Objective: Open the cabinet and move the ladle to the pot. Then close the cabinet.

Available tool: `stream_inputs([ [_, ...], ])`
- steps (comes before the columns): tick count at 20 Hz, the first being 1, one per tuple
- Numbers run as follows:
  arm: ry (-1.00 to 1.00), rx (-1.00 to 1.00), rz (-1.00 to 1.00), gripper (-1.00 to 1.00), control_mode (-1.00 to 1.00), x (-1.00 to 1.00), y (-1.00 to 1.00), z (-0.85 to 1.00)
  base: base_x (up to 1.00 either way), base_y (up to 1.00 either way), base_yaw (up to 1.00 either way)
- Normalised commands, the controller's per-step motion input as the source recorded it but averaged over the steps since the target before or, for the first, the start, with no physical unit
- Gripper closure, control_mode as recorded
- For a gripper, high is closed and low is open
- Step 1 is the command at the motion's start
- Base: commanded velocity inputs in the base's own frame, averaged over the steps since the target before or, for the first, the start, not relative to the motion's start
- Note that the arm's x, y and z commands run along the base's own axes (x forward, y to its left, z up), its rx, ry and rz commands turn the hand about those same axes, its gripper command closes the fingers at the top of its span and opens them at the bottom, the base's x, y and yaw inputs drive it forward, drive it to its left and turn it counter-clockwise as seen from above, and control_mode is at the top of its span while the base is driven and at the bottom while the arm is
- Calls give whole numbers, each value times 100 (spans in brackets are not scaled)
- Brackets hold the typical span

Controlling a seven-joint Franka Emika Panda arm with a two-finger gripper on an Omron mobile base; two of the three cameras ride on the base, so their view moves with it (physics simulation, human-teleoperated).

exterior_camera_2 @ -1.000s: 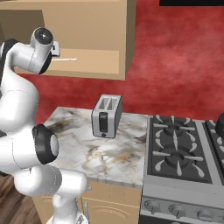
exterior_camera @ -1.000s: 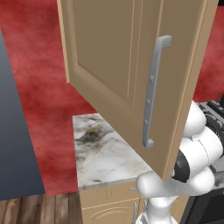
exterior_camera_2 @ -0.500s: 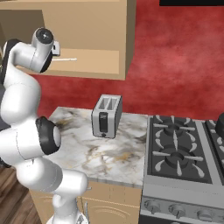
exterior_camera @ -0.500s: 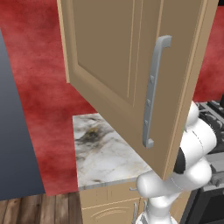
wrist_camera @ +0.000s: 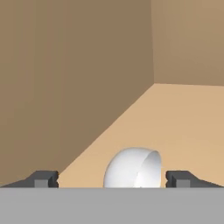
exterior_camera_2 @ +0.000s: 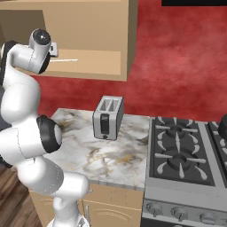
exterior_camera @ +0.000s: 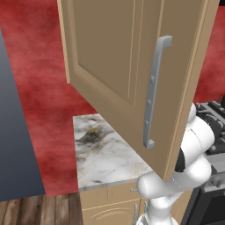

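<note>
One cabinet (exterior_camera: 132, 66) with its door swung wide, one ladle (wrist_camera: 133, 168) lying on the shelf inside with its white bowl between the two spread fingers of the tool (wrist_camera: 112, 178), nothing gripped, plus one toaster (exterior_camera_2: 107, 117) on the marble worktop (exterior_camera_2: 119, 155) beside the stove (exterior_camera_2: 186, 150).

A silver two-slot toaster (exterior_camera_2: 107, 118) stands upright on the marbled white countertop (exterior_camera_2: 113, 155), toward the back, near the red wall (exterior_camera_2: 177, 62). Just right of the countertop sits a stove (exterior_camera_2: 186, 155) with dark burner grates and a row of knobs along its front. Below the counter are tan drawer fronts (exterior_camera: 110, 211). Wood flooring (exterior_camera: 35, 213) shows at lower left.
</note>
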Motion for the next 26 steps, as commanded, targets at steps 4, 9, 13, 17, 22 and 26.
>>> stream_inputs([
  [4,0,0,0,100,-100,16,18,-13,0,0,0],
  [9,0,0,0,100,-100,22,9,-17,0,0,0],
  [13,0,0,0,100,-100,14,5,-12,0,0,0],
  [17,0,0,0,100,-100,-11,1,4,0,0,0],
  [22,-7,0,-4,100,-100,-81,-18,33,0,0,0],
  [26,-10,0,-9,100,-100,-100,-63,16,0,0,0],
])
